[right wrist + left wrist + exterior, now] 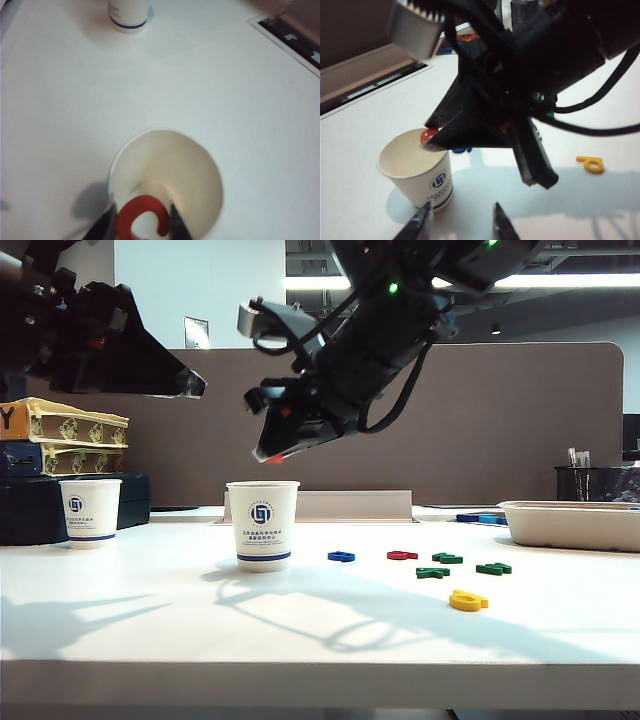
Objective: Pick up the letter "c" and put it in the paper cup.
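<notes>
The paper cup (262, 525) stands upright in the middle of the table. Just above its mouth hangs my right gripper (268, 450), shut on the orange-red letter "c" (275, 457). In the right wrist view the letter "c" (142, 216) sits between the two fingers of the right gripper (141, 222), directly over the paper cup's (200, 170) open mouth. The left wrist view shows the letter "c" (426, 135) at the rim of the paper cup (410, 160). My left gripper (461, 216) is open and empty, raised high at the left (190, 385).
A second, smaller-looking cup (90, 512) stands at the left, in front of stacked boxes (60, 435). Blue (341, 556), dark red (402, 555), green (447, 558) and yellow (468, 600) letters lie to the right of the cup. A white tray (570, 525) sits at the far right.
</notes>
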